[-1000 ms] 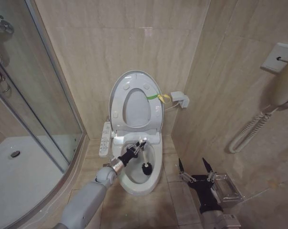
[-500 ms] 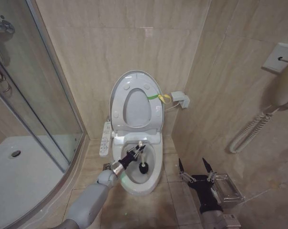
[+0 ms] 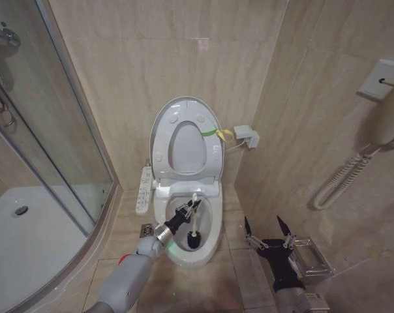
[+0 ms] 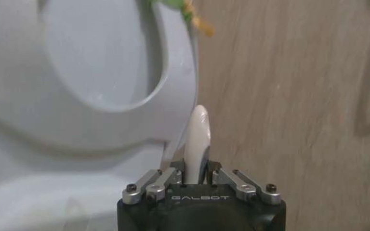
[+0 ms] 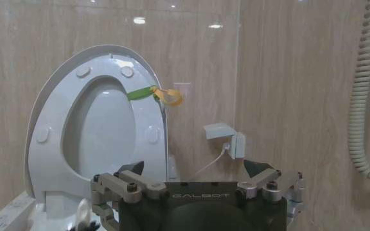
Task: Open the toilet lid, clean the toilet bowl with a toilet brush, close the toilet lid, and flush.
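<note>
The toilet lid (image 3: 184, 107) stands raised against the back wall, with the ring seat folded up against it and a yellow-green band (image 3: 216, 133) at its edge. Below it the white toilet bowl (image 3: 213, 238) lies open. My left gripper (image 3: 189, 210) reaches over the bowl, shut on the thin white handle of the toilet brush (image 3: 194, 222). The brush's black head (image 3: 193, 240) sits down inside the bowl. In the left wrist view the handle (image 4: 196, 130) pokes out between the shut fingers. My right gripper (image 3: 269, 228) waits open, low to the right of the toilet.
A white button strip (image 3: 143, 189) hangs on the bowl's left side. A glass shower enclosure (image 3: 53, 163) closes off the left. The right wall carries a phone handset with coiled cord (image 3: 344, 176), and a metal rack (image 3: 311, 255) sits beside the right arm.
My left gripper has moved down and toward the bowl's front with the brush. The black head has shifted from the bowl's right side toward its front. The right arm has stayed still.
</note>
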Motion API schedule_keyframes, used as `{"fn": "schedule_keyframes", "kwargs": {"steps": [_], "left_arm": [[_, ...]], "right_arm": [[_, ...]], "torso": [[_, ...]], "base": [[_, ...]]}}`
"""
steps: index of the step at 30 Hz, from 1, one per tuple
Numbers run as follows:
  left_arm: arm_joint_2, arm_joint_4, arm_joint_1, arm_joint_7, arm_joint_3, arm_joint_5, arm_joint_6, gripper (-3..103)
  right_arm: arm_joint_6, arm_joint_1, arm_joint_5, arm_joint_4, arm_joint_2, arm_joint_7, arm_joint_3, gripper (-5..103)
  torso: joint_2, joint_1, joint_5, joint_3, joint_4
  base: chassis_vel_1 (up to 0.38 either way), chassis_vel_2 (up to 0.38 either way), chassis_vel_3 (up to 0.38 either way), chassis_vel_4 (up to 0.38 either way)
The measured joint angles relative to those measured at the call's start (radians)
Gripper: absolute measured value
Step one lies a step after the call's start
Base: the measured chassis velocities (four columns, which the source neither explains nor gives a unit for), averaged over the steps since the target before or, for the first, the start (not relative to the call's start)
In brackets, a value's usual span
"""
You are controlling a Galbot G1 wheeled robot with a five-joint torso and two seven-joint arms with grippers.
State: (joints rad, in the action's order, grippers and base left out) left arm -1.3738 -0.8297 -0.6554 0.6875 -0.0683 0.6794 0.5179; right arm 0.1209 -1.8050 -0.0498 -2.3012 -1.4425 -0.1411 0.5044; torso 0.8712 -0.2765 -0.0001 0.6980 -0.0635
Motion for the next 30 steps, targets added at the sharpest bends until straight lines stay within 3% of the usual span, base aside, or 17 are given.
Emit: {"fn": "schedule_keyframes", "kwargs": {"steps": [4, 9, 20, 30], "left_arm": [[0.003, -0.027, 0.005, -0.002, 0.002, 0.018, -0.001, 21], [-0.017, -0.088, 0.024, -0.015, -0.02, 0.051, -0.007, 21], [-0.081, 0.057, 0.014, 0.04, 0.027, 0.009, 0.033, 20], [-0.092, 0.028, 0.069, 0.038, 0.05, 0.023, 0.043, 20]], "right_arm": [[0.0, 0.0, 0.0, 0.0, 0.0, 0.0, 0.0, 100], [0.0, 0.0, 0.0, 0.0, 0.0, 0.0, 0.0, 100], [0.0, 0.0, 0.0, 0.0, 0.0, 0.0, 0.0, 100], [0.0, 0.0, 0.0, 0.0, 0.0, 0.0, 0.0, 100]], "torso": [[0.0, 0.0, -0.0001, 0.0, 0.0005], [0.0, 0.0, -0.0002, 0.0, -0.0007], [0.0, 0.0, -0.0002, 0.0, -0.0002], [0.0, 0.0, -0.0001, 0.0, -0.0001]], "base": [[0.0, 0.0, 0.0, 0.0], [0.0, 0.0, 0.0, 0.0], [0.0, 0.0, 0.0, 0.0], [0.0, 0.0, 0.0, 0.0]]}}
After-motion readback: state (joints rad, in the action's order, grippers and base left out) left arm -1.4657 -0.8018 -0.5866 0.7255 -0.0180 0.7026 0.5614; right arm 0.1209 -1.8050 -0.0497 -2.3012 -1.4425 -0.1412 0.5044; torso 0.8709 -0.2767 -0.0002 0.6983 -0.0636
